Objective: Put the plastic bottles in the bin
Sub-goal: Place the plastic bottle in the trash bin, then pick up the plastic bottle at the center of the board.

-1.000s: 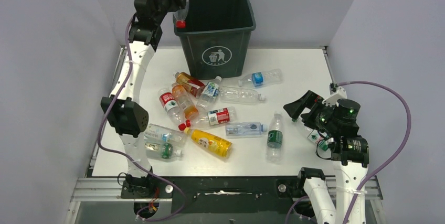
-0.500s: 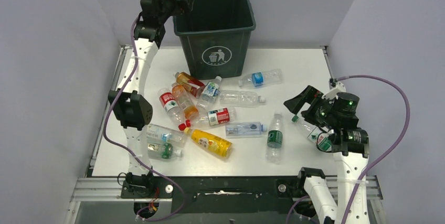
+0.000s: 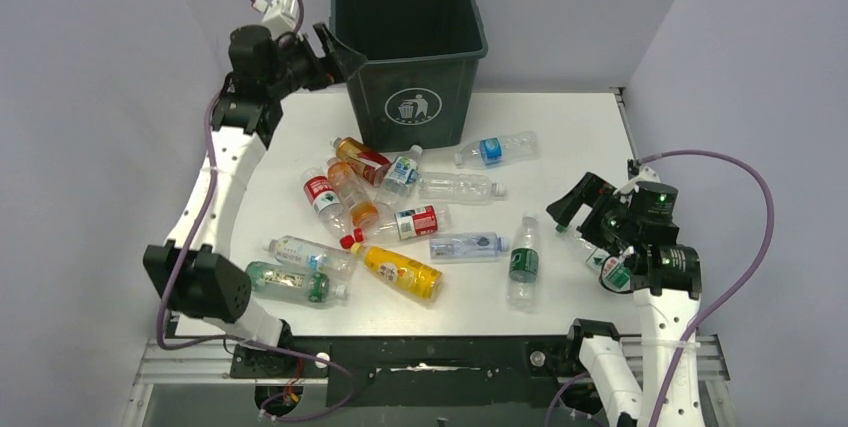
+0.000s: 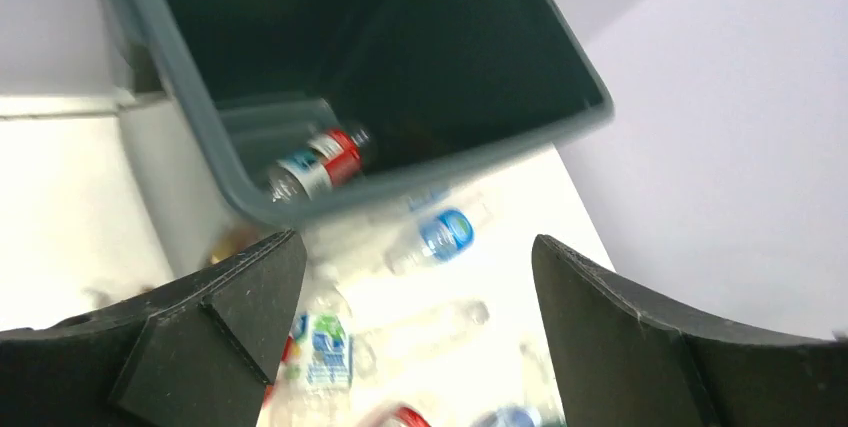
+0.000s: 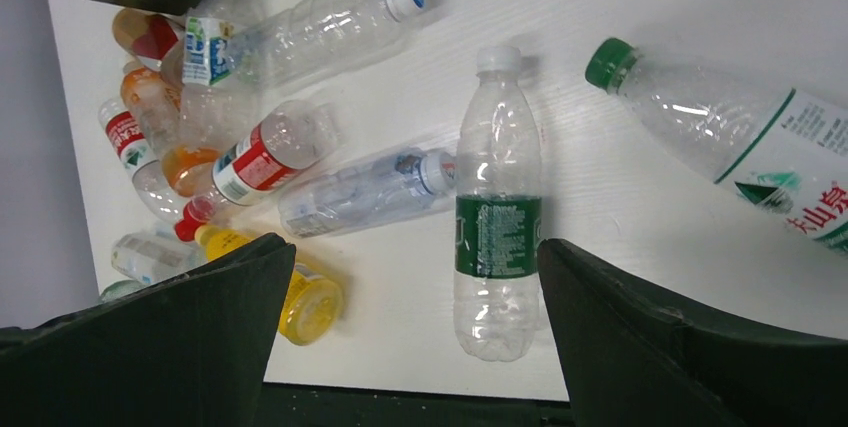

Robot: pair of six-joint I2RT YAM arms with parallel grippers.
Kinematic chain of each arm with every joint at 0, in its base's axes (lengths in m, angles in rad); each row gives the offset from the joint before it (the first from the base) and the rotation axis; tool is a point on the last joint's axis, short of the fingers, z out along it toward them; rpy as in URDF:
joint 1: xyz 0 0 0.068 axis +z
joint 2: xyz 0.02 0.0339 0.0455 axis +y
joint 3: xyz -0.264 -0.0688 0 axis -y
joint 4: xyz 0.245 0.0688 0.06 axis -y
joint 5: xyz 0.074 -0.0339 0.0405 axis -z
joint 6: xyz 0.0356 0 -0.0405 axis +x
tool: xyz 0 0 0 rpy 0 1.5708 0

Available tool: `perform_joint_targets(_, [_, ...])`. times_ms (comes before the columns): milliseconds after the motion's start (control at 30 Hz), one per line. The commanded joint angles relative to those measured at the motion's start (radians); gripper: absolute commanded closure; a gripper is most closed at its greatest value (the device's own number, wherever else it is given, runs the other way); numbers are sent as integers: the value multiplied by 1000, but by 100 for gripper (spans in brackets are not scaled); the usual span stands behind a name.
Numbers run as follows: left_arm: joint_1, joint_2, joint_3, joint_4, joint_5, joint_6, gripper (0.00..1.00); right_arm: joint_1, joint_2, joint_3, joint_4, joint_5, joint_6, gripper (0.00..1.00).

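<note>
The dark green bin (image 3: 412, 87) stands at the back of the table. My left gripper (image 3: 338, 47) hangs open and empty beside its upper left rim. In the left wrist view the left gripper (image 4: 415, 247) looks down past the bin (image 4: 400, 47), where a red-labelled bottle (image 4: 320, 159) lies inside. Several plastic bottles lie scattered on the table, among them a yellow one (image 3: 400, 269) and a blue-labelled one (image 3: 492, 150). My right gripper (image 3: 568, 209) is open at the right, above a green-labelled bottle (image 5: 497, 217) and beside a green-capped bottle (image 5: 740, 137).
The left arm's elbow (image 3: 200, 282) hangs over the table's front left corner, close to two bottles lying there (image 3: 300, 277). Grey walls close in the left, right and back. A black rail (image 3: 430, 357) runs along the front edge.
My left gripper opened over the bin and let go of the red-labelled bottle. It then moved toward the table's front and down beside the rim. The right gripper shifted only slightly.
</note>
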State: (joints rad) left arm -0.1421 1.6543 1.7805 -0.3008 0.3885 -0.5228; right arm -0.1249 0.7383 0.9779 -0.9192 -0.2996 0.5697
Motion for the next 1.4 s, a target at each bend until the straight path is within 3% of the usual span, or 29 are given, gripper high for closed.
perform_joint_targets(0, [-43,-170,-255,147,113,-76,15,-2,-40,-54,-35,52,17,2])
perform_joint_targets(133, [-117,-220,-407,168,101,-67,15,-2,-69,-82,-40,59,52,2])
perform_joint_targets(300, [-206,-176,-454,145,84,-43,15,-2,-83,-96,-54,59,84,2])
perform_joint_targets(633, [-393,11,-428,95,14,-7,15,0,-161,-136,-63,27,139,2])
perform_joint_targets(967, [-537,120,-278,-51,-124,62,15,-1,-178,-235,-53,-119,-18,2])
perform_joint_targets(1367, [-618,155,-209,-261,-274,-47,15,0,-199,-294,71,-284,-59,2])
